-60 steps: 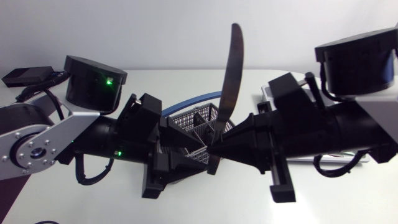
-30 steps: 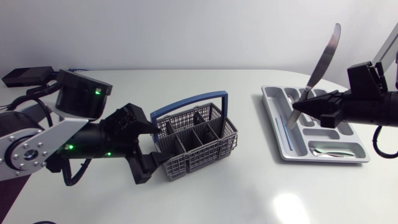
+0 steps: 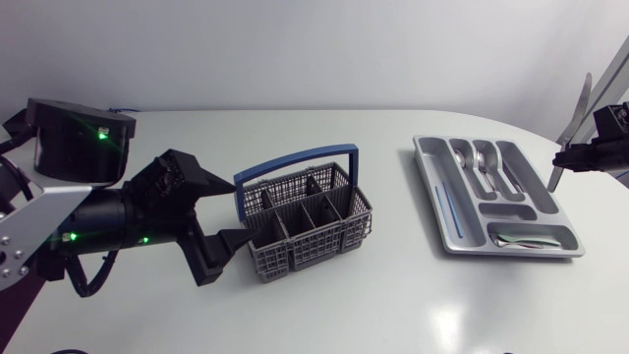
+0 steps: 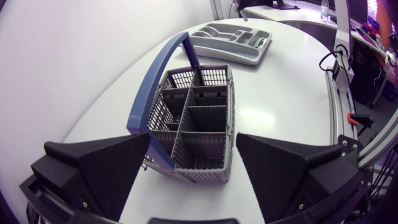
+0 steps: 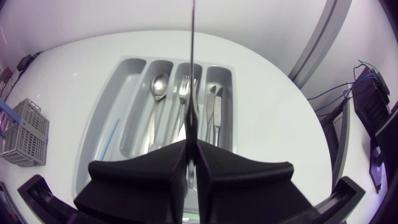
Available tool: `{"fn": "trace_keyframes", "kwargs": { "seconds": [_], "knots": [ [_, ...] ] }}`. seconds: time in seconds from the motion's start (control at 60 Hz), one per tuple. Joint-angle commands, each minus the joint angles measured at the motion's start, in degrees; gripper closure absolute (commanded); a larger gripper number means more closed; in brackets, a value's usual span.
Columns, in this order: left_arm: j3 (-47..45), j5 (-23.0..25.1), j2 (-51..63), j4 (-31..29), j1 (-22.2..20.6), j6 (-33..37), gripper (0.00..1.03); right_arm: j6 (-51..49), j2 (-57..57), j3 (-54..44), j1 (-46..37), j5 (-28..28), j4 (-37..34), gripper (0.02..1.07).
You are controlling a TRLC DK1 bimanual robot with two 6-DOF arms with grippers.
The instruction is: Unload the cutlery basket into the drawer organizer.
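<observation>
Our R jaws grip a knife [image 5: 192, 62], blade up, beside the drawer organizer [image 3: 437, 202] at right edge of worktop [image 3: 393, 295]; L jaws, open, flank the cutlery basket [image 3: 305, 221] left of centre.

Left end effector [image 4: 193, 142] spread, right end effector [image 5: 191, 146] clamped
</observation>
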Motion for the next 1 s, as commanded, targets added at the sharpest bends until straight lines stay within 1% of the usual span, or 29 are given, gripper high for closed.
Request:
{"fn": "trace_keyframes", "kwargs": {
  "seconds": [0.0,0.233,0.4,0.467,0.633,0.667,0.717,0.817,0.85,0.867,0.883,0.917,0.983],
  "knots": [
    [-2.3,-1.3,-1.3,-0.2,-0.8,0.7,0.06,-1.1,4.7,3.6,-0.4,1.6,0.0,1.02],
    [-3.3,-3.3,-3.5,-0.8,-2.1,0.7,0.06,-0.7,13.0,7.5,1.2,6.6,0.1,1.02],
    [-3.4,-3.3,-5.1,-1.8,-2.3,0.2,0.06,0.4,18.6,10.8,2.8,8.0,-0.3,1.02],
    [-3.5,-3.4,-5.3,-2.0,-2.3,-0.1,0.06,0.6,20.5,12.2,3.8,9.9,-0.4,1.02],
    [-4.3,-3.5,-6.4,-2.3,-2.1,-0.8,0.06,1.9,24.8,16.5,5.3,12.2,-1.8,1.01],
    [-4.5,-3.5,-6.7,-2.3,-1.9,-0.9,0.06,2.1,25.7,17.3,5.4,12.4,-2.5,0.97],
    [-4.9,-3.7,-7.2,-2.3,-1.3,-1.6,0.06,2.7,26.5,18.0,5.5,12.6,-2.8,0.86],
    [-5.8,-4.3,-7.4,-2.2,1.2,-1.9,0.06,2.7,26.5,18.0,5.8,13.1,-2.8,0.84],
    [-6.0,-4.3,-7.6,-1.9,2.2,-2.0,0.06,2.7,26.3,17.9,5.8,13.3,-2.8,0.79],
    [-6.0,-4.3,-7.6,-1.9,2.2,-2.0,0.06,2.7,26.3,17.9,5.8,13.3,-2.8,0.79],
    [-6.4,-4.3,-7.9,-1.5,3.3,-2.1,0.06,2.7,26.0,17.6,5.8,13.4,-2.8,0.73],
    [-6.7,-4.3,-8.1,-1.4,4.0,-2.2,0.06,2.7,25.5,17.3,5.8,13.5,-2.7,0.68],
    [-7.3,-4.3,-9.3,-0.8,5.8,-2.5,0.06,2.7,24.1,16.3,5.7,13.5,-2.5,0.61]
  ]
}}
